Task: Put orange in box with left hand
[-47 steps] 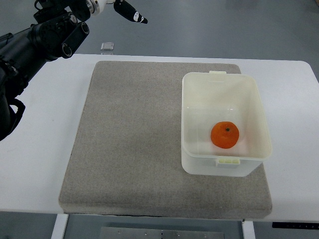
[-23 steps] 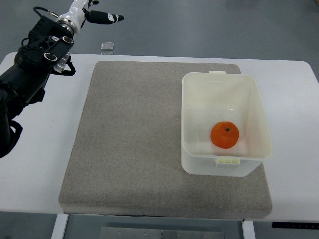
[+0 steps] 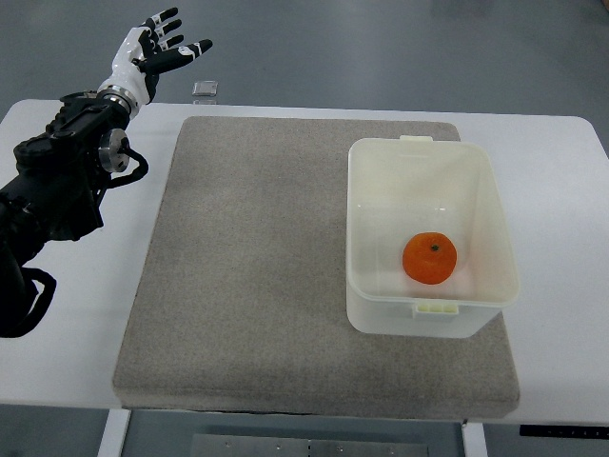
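An orange (image 3: 429,258) lies on the floor of a translucent white box (image 3: 375,178), which stands on the right side of a grey mat (image 3: 247,267). My left hand (image 3: 155,49) is far off at the top left, beyond the table's back edge, with its fingers spread and nothing in them. Its black arm (image 3: 57,186) runs down along the left side of the table. The right arm does not show.
The white table (image 3: 86,314) carries the mat. A small grey square object (image 3: 205,89) sits near the back edge, just right of my left hand. Grey floor lies beyond the table.
My left arm has drawn back to the left and lowered toward the table's left side. The hand has swung leftward and its fingers now fan out. The orange and box stayed put.
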Robot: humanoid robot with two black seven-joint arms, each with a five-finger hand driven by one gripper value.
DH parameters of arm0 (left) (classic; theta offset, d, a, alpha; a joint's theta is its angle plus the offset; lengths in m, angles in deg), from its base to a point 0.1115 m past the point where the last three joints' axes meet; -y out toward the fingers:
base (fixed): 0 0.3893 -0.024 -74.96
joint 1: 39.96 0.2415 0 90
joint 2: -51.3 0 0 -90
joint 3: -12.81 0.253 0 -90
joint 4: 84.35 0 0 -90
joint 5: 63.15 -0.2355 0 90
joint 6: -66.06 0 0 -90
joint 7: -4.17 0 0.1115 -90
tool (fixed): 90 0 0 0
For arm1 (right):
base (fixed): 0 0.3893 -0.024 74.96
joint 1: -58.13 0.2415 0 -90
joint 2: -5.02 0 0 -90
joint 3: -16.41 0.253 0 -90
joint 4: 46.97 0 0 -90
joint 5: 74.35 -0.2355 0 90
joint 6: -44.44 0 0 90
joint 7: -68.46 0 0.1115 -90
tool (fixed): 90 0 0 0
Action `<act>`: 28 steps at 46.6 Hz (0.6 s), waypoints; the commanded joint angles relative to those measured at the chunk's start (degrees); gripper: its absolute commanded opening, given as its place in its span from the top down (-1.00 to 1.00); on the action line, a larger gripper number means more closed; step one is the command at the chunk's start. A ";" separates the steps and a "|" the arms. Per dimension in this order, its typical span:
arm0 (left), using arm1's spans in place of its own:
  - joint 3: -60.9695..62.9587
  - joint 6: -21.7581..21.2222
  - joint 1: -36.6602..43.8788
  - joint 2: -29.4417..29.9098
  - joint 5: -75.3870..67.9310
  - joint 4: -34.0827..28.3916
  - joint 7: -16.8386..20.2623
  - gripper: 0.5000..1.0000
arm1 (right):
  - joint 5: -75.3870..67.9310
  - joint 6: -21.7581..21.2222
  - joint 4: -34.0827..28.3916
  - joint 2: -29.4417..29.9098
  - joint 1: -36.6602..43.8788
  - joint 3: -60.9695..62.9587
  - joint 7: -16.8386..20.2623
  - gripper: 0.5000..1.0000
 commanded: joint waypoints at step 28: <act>-13.41 6.70 5.85 1.93 0.10 0.27 1.94 -0.82 | 0.01 -0.01 0.00 0.00 0.00 0.00 -0.01 -0.70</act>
